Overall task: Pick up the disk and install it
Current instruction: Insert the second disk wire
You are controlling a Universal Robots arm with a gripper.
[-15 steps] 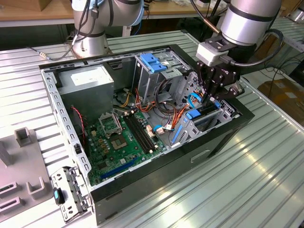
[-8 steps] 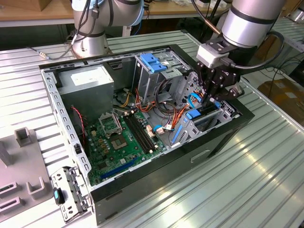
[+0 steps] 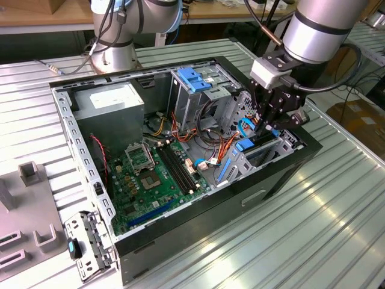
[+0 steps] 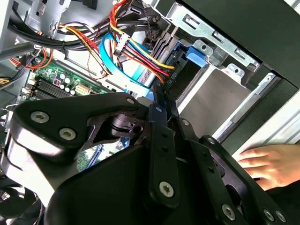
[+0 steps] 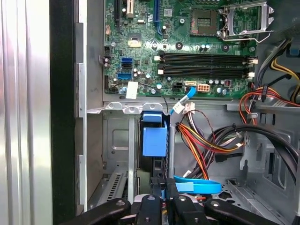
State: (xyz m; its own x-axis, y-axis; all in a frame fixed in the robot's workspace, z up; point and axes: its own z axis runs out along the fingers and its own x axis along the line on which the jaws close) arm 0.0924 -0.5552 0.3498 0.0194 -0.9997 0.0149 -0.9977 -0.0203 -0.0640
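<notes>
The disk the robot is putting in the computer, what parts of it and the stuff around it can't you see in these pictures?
- Disk: in the first wrist view it stands edge-on in its bay, so its flat faces are hidden.
- Gripper: in the exterior view its fingertips blend into the dark case by the disk.
- Hand: in the second wrist view it is cut off by the picture's edge and the gripper's black links.

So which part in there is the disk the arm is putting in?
Look into the open black computer case, at the corner beneath the black gripper. The disk stands on edge in the metal bay there, beside the green motherboard. Its blue plastic edging sets it apart from the loose coloured cables.
</notes>
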